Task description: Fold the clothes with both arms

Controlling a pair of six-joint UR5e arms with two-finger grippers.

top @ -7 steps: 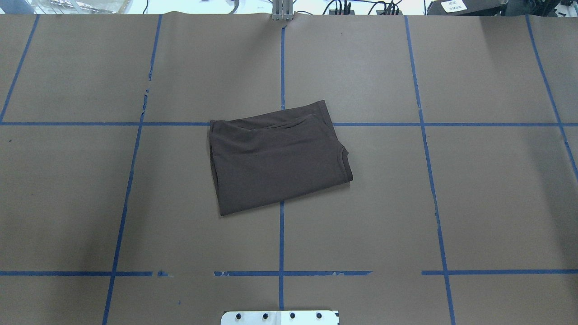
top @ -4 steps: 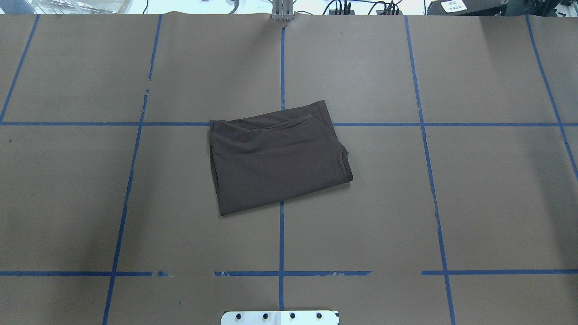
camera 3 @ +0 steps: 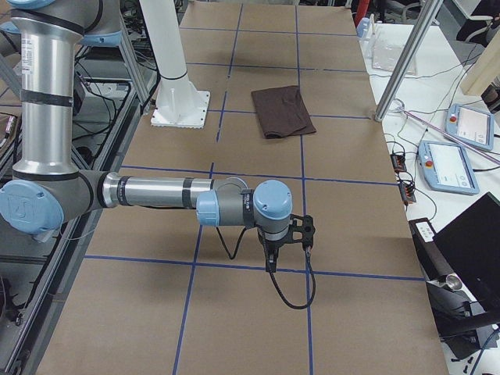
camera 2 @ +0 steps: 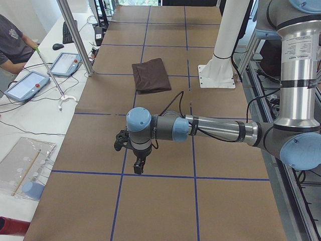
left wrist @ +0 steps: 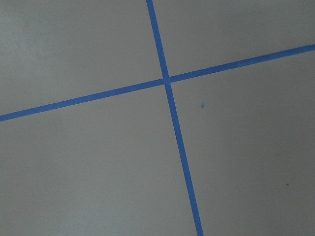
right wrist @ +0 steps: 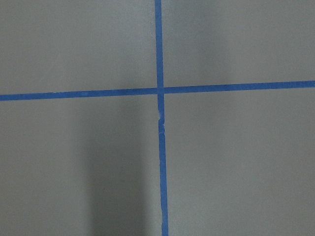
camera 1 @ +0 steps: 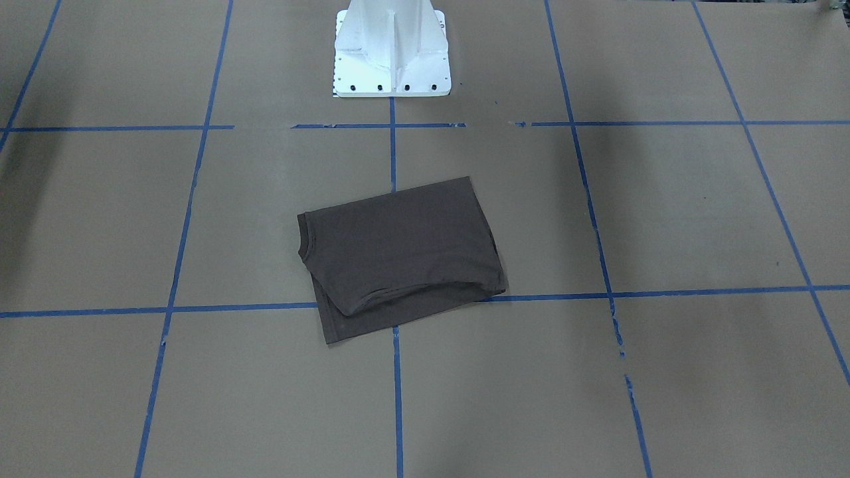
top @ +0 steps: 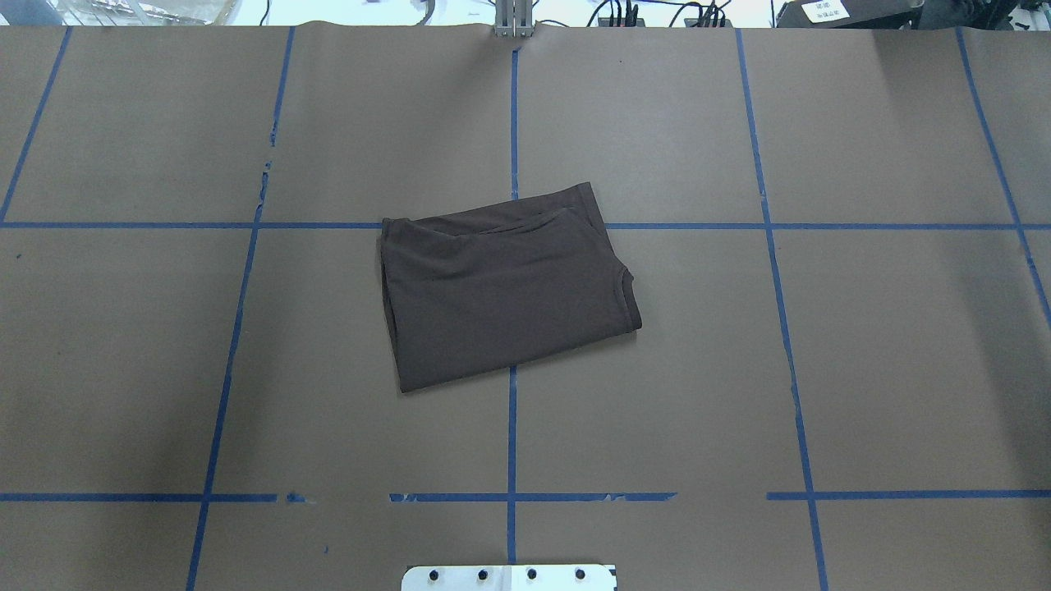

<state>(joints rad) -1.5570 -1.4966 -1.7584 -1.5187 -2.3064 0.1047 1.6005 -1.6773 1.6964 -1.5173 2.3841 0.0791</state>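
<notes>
Folded brown T-shirt, well apart from left fingers and right fingers

My left arm stretches low across the brown-papered table, its gripper pointing down above a blue tape line; I cannot tell how its jaws stand. Well beyond it, the folded T-shirt lies near the white pedestal. A person sits alongside.
</notes>
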